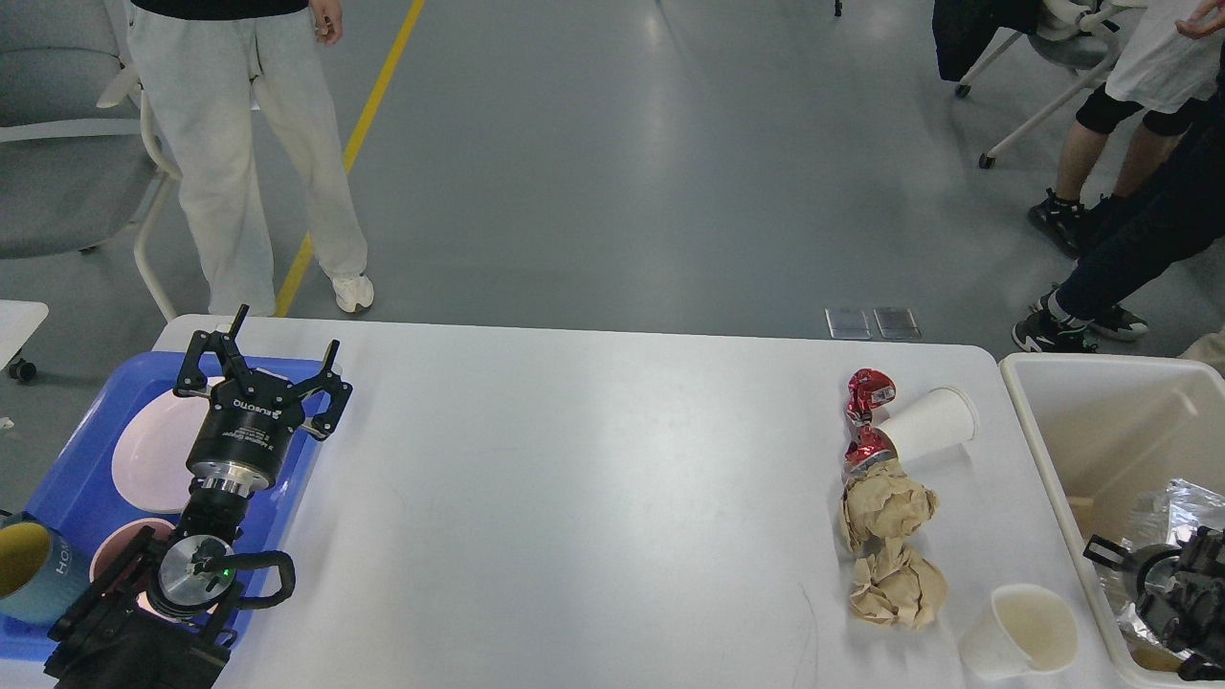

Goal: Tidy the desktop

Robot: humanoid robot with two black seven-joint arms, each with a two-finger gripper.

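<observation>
Desktop (593,498) holds crumpled paper (887,507); left hand (283,338) spread wide.

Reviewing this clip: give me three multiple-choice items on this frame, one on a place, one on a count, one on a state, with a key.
1. Where do the crumpled brown papers lie?
A. on the desktop, right side
B. in the blue tray
C. in the bin

2. How many paper cups are on the desktop?
A. one
B. two
C. four

3. How are the left gripper jaws?
A. open, empty
B. clamped on a cup
C. clamped on paper

Key: 1 A, they lie between the cups; 2 B, far cup, near cup; 3 A, jaws spread above the tray.
</observation>
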